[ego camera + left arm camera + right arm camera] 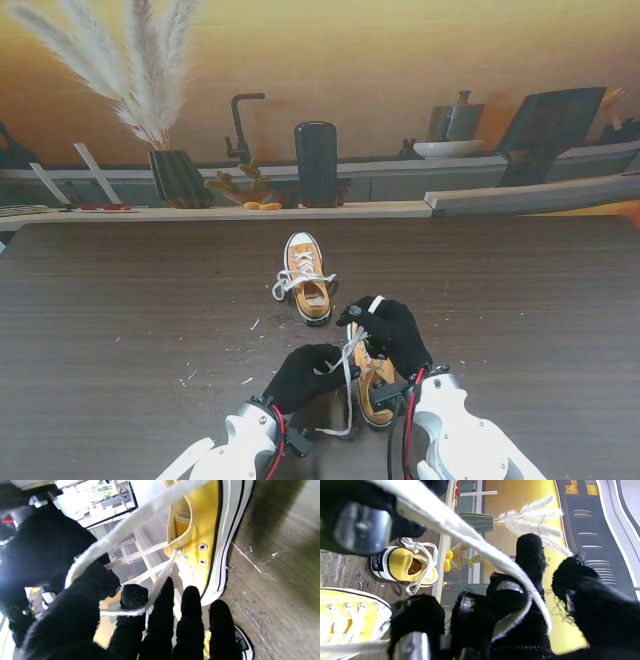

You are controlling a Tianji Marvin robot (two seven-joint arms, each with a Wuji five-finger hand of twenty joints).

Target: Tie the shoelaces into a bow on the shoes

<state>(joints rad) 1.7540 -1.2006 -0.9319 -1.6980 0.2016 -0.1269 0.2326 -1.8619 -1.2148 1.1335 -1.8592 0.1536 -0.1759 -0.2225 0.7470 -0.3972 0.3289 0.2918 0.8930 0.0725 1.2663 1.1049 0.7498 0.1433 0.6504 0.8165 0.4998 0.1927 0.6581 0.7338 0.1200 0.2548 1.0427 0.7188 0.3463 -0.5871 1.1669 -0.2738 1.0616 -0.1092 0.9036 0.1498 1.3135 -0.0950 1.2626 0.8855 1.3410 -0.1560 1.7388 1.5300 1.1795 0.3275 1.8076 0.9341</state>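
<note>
While working white lace strands between them: left hand part open at one beside near yellow sneaker, right hand closed on another, raised just past its tongue. Sneaker pointing away, between both palms.

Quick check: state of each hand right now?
Left hand: part open at the near shoe's shoelace.
Right hand: shut on the same shoelace.

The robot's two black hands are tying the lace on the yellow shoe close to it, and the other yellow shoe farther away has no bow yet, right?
Not quite. The farther yellow canvas shoe already has a white bow, seen in the stand view. The rest holds: left hand and right hand work the white lace on the nearer yellow shoe.
</note>
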